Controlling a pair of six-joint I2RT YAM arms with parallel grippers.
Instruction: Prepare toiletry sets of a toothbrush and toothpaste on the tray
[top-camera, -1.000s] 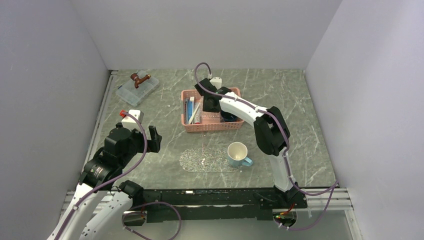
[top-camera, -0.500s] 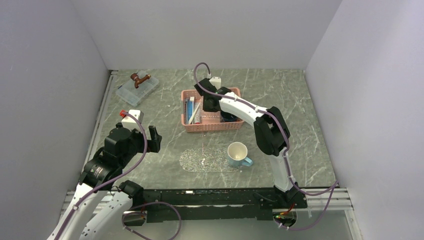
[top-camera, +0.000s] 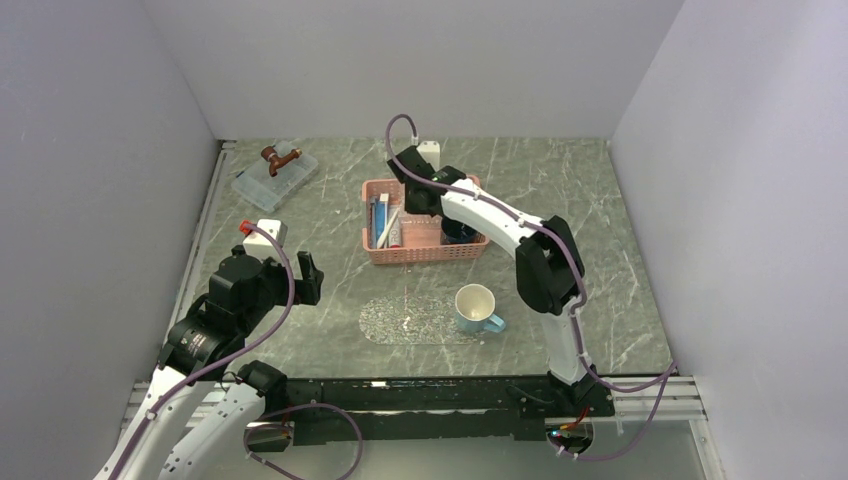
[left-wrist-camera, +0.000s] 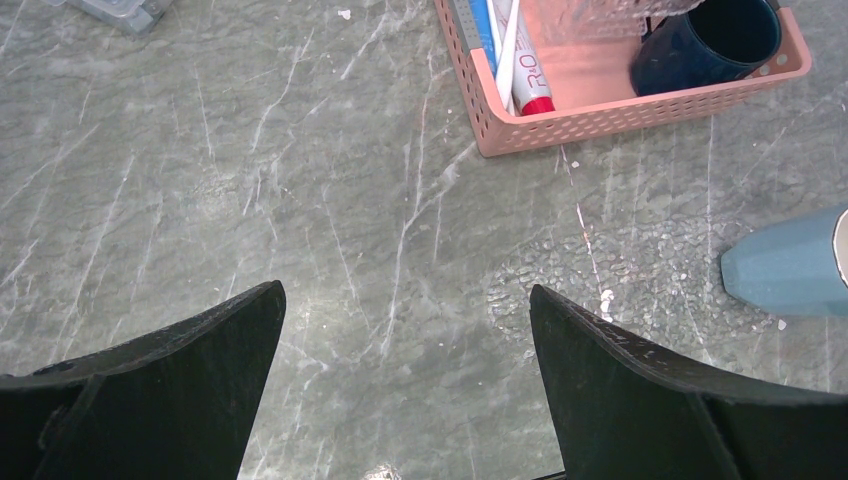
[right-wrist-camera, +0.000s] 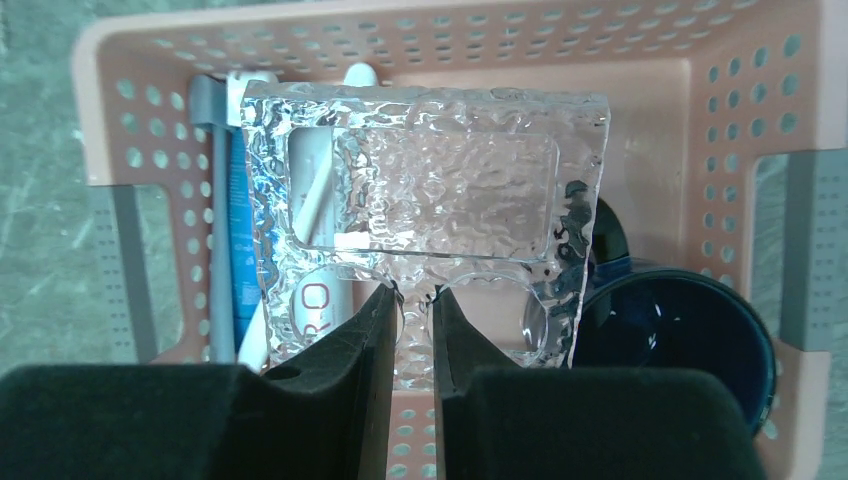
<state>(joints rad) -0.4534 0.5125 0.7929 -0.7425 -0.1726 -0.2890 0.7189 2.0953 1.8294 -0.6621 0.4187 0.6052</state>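
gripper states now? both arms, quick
Left gripper: open, empty.
Right gripper: shut on a clear bumpy plate over the pink basket.

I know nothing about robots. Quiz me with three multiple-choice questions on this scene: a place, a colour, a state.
1. Where is the toothpaste?
A. on the tray
B. in the pink basket
C. in a mug

2. What colour is the mug inside the basket?
A. red
B. dark blue
C. white

3. The left gripper is:
A. open and empty
B. shut on a mug
C. shut on a toothbrush

Answers: 1B, its red cap shows inside the basket. 2B, it looks dark blue from the left wrist. 3A, its fingers stand wide apart with nothing between.
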